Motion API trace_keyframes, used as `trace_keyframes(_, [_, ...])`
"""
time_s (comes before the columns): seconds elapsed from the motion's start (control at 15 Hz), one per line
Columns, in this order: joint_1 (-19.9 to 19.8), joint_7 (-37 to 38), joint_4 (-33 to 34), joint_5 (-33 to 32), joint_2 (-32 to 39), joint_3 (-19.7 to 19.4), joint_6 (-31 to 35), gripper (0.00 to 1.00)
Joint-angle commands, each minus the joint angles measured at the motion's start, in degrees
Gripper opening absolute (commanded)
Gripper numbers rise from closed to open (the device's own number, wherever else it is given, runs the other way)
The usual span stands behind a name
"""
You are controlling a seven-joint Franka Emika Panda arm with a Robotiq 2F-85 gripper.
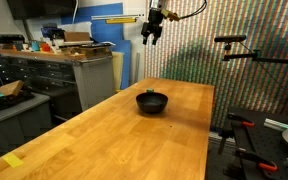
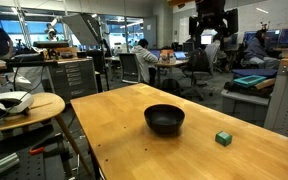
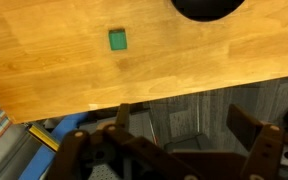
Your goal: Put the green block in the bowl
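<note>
Wrist view: hand (image 3: pixel 178 112) spread wide, holding nothing.

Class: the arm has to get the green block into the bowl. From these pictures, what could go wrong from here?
1. The gripper hangs open high above the table, and the green block is small. A slightly off descent may close on nothing.
2. The block lies fairly near the table edge, so a nudge from a finger could push it off.
3. The bowl looks fairly deep, but a release from too high might still bounce the block out.
</note>
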Motion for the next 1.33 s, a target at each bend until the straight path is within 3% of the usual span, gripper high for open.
trace_keyframes(0.0, [-2.73,1.05,5.74,1.64,5.26,1.65,0.51,1.00])
trace_keyframes(0.47, [-4.78,1.66,9.56,0.87,11.64,2.83,0.42,1.00])
trace_keyframes(1.27, [-5.54,0.58,8.30,-1.77,18.60,3.42,8.40,1.00])
